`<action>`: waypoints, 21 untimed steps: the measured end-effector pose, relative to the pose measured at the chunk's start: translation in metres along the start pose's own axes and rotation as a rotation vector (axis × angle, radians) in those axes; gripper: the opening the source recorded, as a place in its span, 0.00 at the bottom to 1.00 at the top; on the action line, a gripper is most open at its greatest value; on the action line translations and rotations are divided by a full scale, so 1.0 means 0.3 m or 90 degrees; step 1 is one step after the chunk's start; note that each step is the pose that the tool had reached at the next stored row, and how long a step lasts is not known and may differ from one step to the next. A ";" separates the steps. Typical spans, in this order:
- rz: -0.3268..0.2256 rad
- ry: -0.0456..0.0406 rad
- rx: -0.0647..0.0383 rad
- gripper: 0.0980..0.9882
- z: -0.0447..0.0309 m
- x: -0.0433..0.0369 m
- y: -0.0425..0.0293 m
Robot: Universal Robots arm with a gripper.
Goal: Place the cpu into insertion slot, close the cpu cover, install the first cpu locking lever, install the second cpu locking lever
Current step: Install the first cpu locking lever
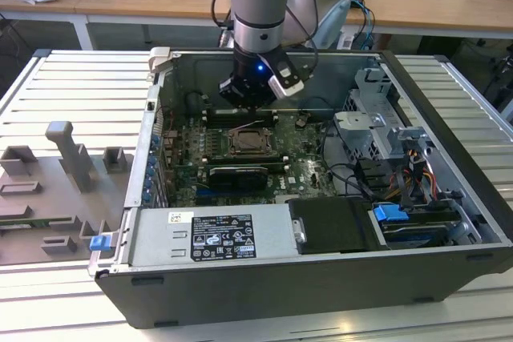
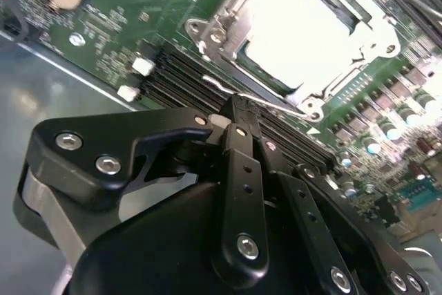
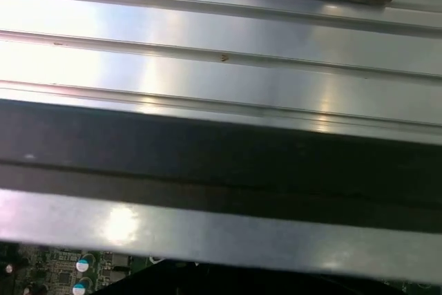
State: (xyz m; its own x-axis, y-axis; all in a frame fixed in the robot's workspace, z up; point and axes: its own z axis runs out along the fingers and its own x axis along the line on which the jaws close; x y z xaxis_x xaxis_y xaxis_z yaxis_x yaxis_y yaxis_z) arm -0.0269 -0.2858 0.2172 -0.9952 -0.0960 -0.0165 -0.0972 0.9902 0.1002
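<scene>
The cpu [image 2: 311,25] lies in the insertion slot [image 1: 250,143] on the green board, its pale face glaring bright in the second wrist view. The silvery cpu cover [image 2: 231,6] lies flat around it as a frame. A thin wire locking lever [image 2: 276,103] runs along the socket's edge beside the memory slots. My gripper [image 2: 236,112] has its black fingers drawn together, shut, with the tips right at this lever. In the exterior view the gripper [image 1: 252,106] hangs inside the open case just behind the socket.
Dark memory slots [image 2: 173,77] lie between gripper and socket. A long black card [image 1: 238,175], the power supply [image 1: 212,236] and a drive cage [image 1: 377,126] with cables crowd the case. The case wall [image 3: 221,164] and ribbed table [image 3: 207,32] surround it. A grey fixture [image 1: 72,158] sits at the exterior view's left.
</scene>
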 end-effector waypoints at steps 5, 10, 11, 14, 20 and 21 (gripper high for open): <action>0.012 -0.0010 0.001 0.01 0.010 -0.026 -0.004; 0.013 -0.0011 0.002 0.01 0.025 -0.034 -0.007; 0.014 -0.0011 0.002 0.01 0.028 -0.035 -0.007; 0.015 -0.0012 0.002 0.01 0.034 -0.038 -0.008; 0.016 -0.0013 0.003 0.01 0.039 -0.039 -0.009; 0.016 -0.0013 0.003 0.01 0.040 -0.039 -0.009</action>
State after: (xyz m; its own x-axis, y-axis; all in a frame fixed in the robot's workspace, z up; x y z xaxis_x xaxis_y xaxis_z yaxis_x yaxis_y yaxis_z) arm -0.0151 -0.2861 0.2052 -0.9974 -0.0707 -0.0161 -0.0719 0.9928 0.0954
